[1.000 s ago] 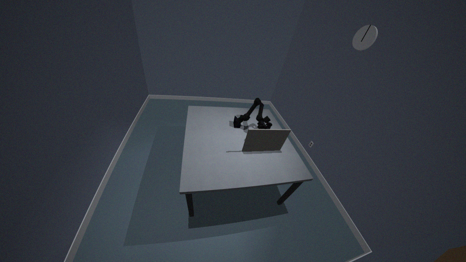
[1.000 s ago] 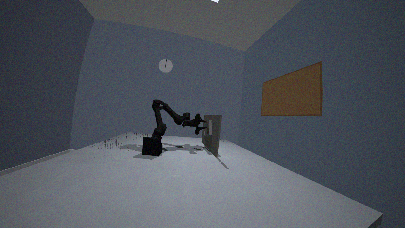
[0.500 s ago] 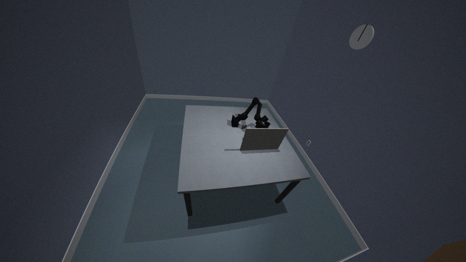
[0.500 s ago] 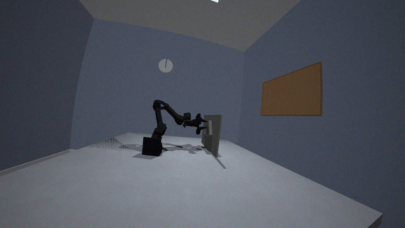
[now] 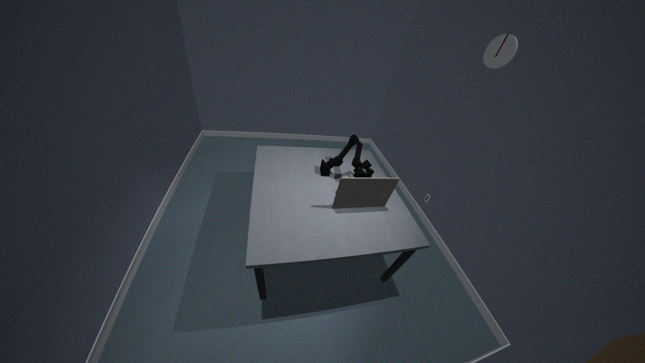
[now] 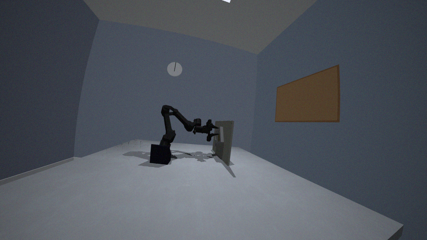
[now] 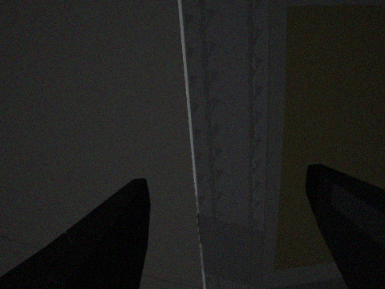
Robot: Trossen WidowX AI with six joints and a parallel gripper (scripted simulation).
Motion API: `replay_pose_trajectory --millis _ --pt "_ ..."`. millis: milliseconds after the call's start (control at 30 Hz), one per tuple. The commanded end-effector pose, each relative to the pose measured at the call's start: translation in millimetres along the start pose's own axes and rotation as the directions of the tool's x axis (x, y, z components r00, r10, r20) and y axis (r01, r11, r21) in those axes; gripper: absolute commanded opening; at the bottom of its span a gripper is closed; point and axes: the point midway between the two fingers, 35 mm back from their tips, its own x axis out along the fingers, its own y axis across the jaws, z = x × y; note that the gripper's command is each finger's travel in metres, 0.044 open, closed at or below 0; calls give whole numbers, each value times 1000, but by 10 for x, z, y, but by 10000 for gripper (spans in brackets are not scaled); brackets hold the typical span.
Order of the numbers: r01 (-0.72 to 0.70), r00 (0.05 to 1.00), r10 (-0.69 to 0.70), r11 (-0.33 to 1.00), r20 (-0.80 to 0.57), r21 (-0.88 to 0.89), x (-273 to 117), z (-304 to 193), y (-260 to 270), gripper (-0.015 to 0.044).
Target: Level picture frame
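The picture frame hangs on the front of the upright wall panel. The wrist view shows its grey notched-pattern border and part of the dark yellow picture. Its pale outer edge leans slightly in that view; I cannot tell the true tilt. The screw and the back strip are hidden. My gripper is open, close in front of the frame, one finger above the other. In the wrist view the border lies between the fingertips, with no grip on it visible.
The arm's dark base stands on the white table, in front of the panel. The panel's back faces the top view and hides the frame there. A clock and an orange board are on the room walls.
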Motion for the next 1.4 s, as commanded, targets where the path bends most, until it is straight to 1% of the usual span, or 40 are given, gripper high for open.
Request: replay_pose_trajectory --millis 0,500,700,967,1033,1367 --pt "-1 1000 2 1000 -5 5 2 -8 8 260" --pt "-2 1000 2 1000 -5 5 4 -13 11 260" --pt "-2 1000 2 1000 -5 5 4 -13 11 103" --pt "-2 1000 2 1000 -5 5 4 -13 11 49" --pt "-2 1000 2 1000 -5 5 4 -13 11 0" --pt "-1 1000 2 1000 -5 5 3 -8 18 0"
